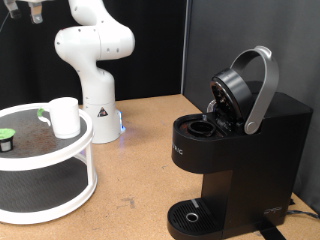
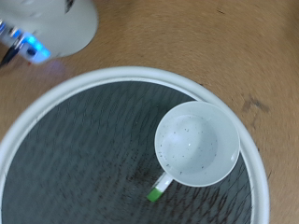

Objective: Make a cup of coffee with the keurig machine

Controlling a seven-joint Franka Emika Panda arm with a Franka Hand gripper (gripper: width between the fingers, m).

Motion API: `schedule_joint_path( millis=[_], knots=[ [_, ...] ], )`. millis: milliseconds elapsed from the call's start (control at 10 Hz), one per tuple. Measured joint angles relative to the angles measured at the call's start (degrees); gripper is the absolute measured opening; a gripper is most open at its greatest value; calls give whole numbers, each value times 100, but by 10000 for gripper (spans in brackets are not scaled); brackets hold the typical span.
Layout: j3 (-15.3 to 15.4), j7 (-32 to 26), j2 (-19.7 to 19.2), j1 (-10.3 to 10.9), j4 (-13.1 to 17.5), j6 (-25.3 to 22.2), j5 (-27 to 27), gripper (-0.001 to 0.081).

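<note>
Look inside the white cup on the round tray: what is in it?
The cup looks empty in the wrist view: only its pale floor with faint specks shows. The tray surface beneath it is covered. The gripper hangs above at the exterior view's top edge.

We see tray (image 1: 70, 185) at lower left of exterior frame; cup (image 1: 65, 116) upright on its top tier near right rim, pod (image 1: 6, 133) on same tier at frame's left edge. Arm base (image 1: 97, 60) behind tray. Machine (image 1: 240, 155) at right, lid raised, well apart from tray.
</note>
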State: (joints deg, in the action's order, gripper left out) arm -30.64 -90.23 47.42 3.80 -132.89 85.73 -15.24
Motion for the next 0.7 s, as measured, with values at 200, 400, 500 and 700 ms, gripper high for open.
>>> schedule_joint_path(
  millis=[200,400,500,700],
  knots=[
    [-263,-988,-135,313,25,168,-236,807],
    [-260,-765,-129,274,26,167,-170,807],
    [-320,-870,-119,270,34,167,-164,807],
    [-617,-1217,-132,269,-2,331,-365,807]
  ],
)
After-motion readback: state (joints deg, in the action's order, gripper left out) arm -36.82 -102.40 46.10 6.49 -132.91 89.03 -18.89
